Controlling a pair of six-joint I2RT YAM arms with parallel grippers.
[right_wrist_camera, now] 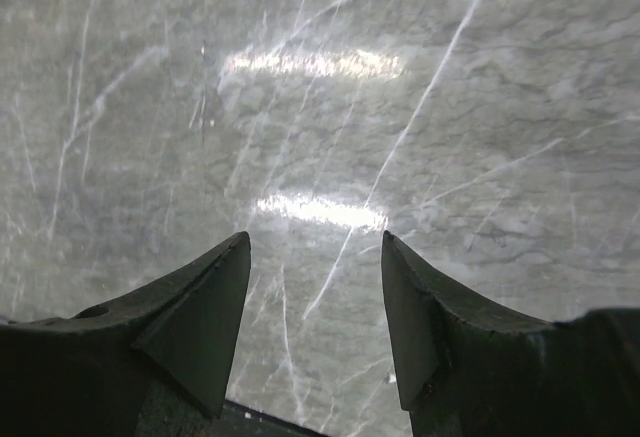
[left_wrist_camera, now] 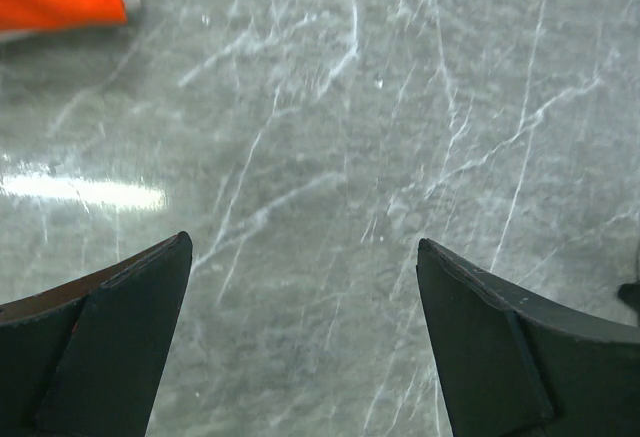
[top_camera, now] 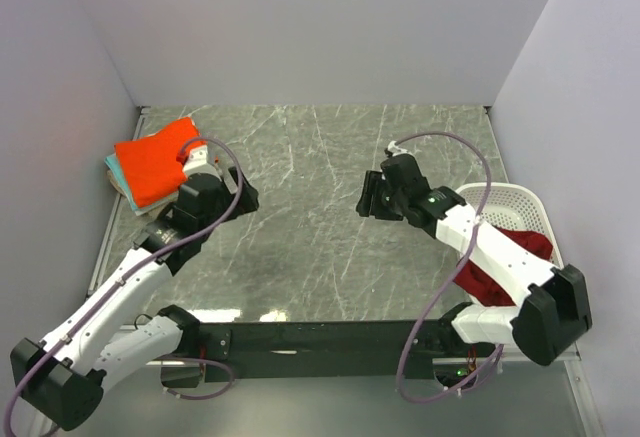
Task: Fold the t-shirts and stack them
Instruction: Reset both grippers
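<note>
Orange t-shirt (top_camera: 153,162) lies folded on top of a stack at the far-left of the tabletop (top_camera: 310,167); teal and cream edges (top_camera: 120,182) show beneath it. Dark red t-shirt (top_camera: 535,247) is bunched in the white basket (top_camera: 510,192) at the right edge. Left end effector (top_camera: 238,195) is just beside the stack, released wide, empty. Right end effector (top_camera: 368,197) is over bare marble mid-tabletop, also released, nothing between its fingers.
</note>
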